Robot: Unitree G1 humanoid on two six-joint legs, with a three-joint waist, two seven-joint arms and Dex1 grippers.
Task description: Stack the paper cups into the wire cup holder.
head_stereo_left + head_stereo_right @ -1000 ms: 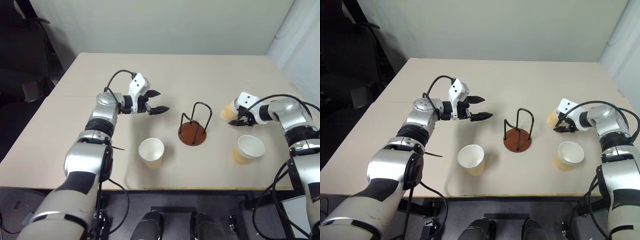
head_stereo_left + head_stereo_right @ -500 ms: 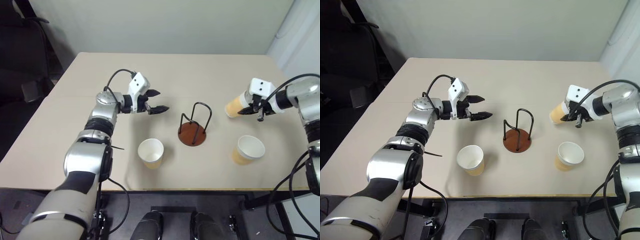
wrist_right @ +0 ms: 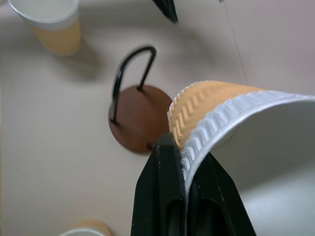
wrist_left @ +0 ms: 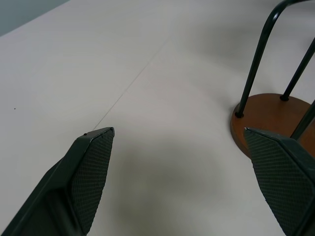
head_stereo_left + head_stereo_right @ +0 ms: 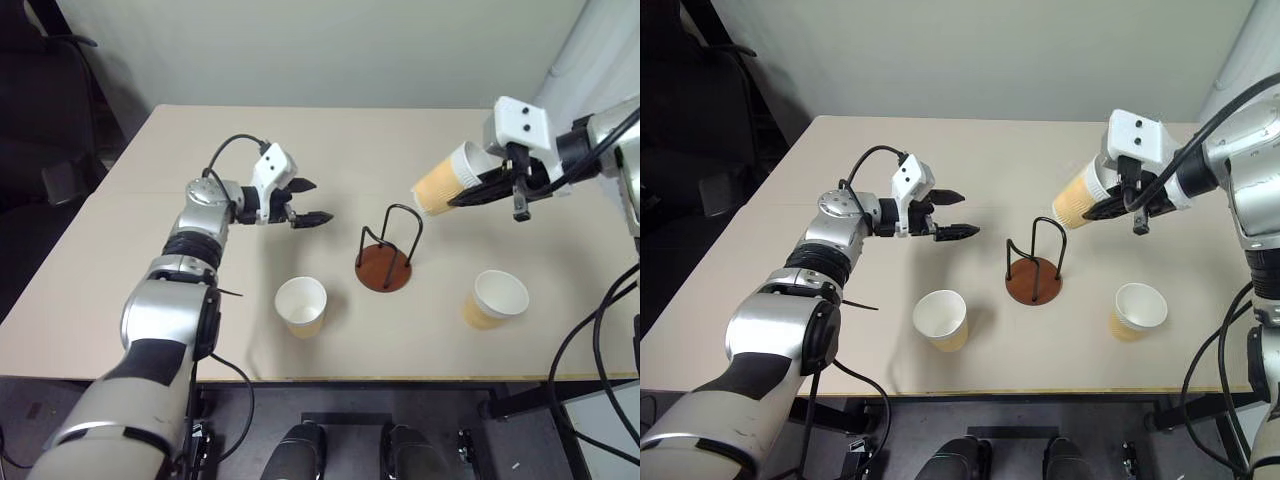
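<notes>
On the worktop's [image 5: 120, 250] left, the left end effector [image 5: 305, 200] hovers spread and empty beside the wire cup holder [image 5: 388, 250]; two paper cups [image 5: 302, 305] stand upright near the front edge. The right end effector [image 5: 480, 190] pinches a third cup's [image 5: 442, 183] rim, tilted, up above the holder: carrying step. Next it likely needs uprighting and lowering between the loops.

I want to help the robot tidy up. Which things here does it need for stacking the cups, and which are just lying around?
Needed:
held paper cup, pinched at its rim by the right gripper
two paper cups on the table
wire cup holder

Just there:
table
black chair
left gripper, open, empty
</notes>
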